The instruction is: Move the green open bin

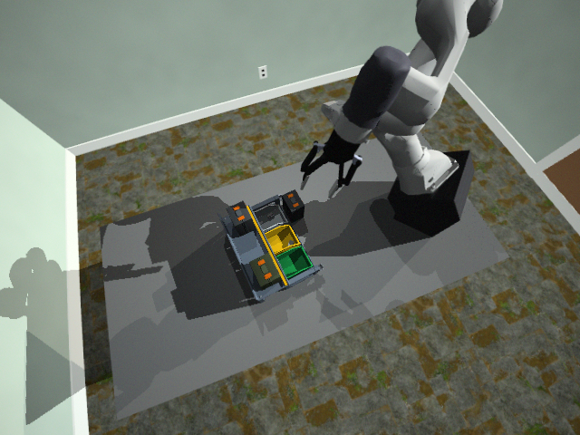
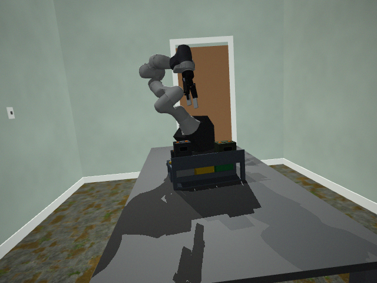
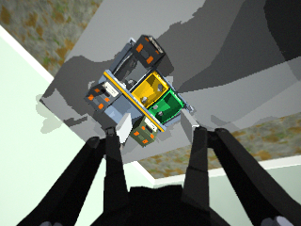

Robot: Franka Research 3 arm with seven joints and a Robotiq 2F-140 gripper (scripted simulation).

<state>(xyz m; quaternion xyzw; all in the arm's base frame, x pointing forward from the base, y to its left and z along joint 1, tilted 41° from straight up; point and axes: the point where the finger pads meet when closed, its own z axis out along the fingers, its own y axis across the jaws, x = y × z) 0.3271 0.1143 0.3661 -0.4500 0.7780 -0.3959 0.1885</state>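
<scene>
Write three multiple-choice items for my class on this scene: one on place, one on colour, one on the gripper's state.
1. Where is the green bin?
A) on the floor
B) in the shelf
C) in the gripper

2. What colour is the bin directly beside it in the row?
A) red
B) white
C) yellow

3. How is the gripper?
A) open, holding nothing
B) fully shut
C) shut on a bin

1 B: it sits inside the shelf's frame.
2 C: the yellow bin adjoins it.
3 A: its fingers stand apart with nothing between them.
</scene>
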